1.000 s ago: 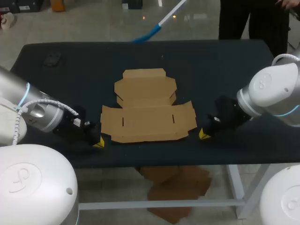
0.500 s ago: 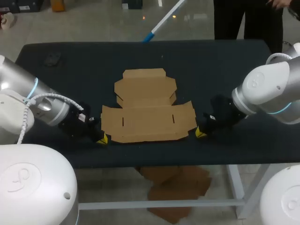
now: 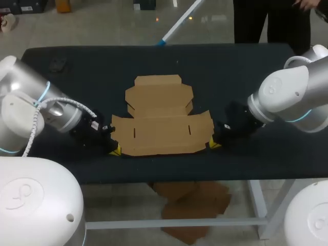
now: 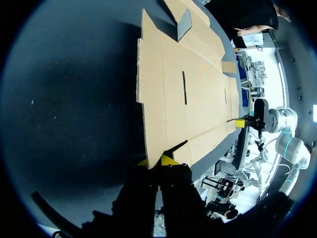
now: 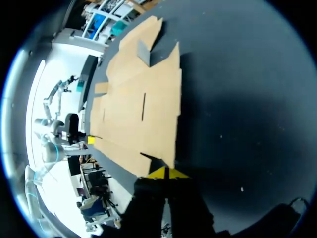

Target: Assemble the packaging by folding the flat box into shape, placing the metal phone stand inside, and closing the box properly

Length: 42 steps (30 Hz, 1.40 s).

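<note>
The flat box (image 3: 161,130) lies unfolded on the dark bench (image 3: 230,66), near its front edge. My left pincer (image 4: 157,161) sits at the box's front-left corner with the cardboard's edge running into it; I cannot tell whether it is open or clamped. My right pincer (image 5: 166,172) is at the front-right corner, closed tip to tip and touching the cardboard.

Flat box (image 3: 161,128) lies central; perhaps a lump (image 3: 55,64) far-left.
</note>
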Tool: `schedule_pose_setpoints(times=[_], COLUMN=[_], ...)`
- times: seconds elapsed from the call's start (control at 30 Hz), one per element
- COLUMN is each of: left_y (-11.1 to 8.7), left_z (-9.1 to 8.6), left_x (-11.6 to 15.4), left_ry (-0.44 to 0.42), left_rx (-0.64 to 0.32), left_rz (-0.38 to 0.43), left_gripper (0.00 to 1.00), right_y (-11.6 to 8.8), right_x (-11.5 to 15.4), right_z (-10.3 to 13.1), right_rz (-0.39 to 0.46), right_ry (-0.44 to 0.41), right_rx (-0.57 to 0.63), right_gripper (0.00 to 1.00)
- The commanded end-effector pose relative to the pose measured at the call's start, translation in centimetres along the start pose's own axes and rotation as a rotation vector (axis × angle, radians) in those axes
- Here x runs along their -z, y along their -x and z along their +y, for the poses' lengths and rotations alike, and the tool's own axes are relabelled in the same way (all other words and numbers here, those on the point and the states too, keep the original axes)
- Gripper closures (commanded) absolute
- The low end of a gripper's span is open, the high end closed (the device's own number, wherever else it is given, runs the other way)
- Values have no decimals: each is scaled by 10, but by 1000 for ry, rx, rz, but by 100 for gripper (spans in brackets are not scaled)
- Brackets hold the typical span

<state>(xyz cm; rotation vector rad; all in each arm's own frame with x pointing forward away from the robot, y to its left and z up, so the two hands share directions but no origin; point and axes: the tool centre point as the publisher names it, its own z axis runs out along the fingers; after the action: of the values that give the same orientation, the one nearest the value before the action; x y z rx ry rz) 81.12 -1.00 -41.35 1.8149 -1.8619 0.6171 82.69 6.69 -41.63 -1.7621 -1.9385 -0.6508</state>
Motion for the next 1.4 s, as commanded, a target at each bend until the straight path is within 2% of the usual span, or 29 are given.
schedule_pose_setpoints(times=[0.03, 0.73, 1.4], left_y=[0, -9, -27], left_z=[0, 4, 8], left_x=[0, -4, 2], left_ry=[9, 19, 14], left_rx=[-3, -42, -93], left_rz=[-1, -6, -44], left_gripper=[100, 100, 100], right_y=[-1, -15, -33], right_x=[-5, -19, -16], right_z=[5, 6, 4], right_rz=[2, 30, 21], right_ry=[-12, -53, -58], right_rx=[-1, 23, 71], right_gripper=[100, 100, 100])
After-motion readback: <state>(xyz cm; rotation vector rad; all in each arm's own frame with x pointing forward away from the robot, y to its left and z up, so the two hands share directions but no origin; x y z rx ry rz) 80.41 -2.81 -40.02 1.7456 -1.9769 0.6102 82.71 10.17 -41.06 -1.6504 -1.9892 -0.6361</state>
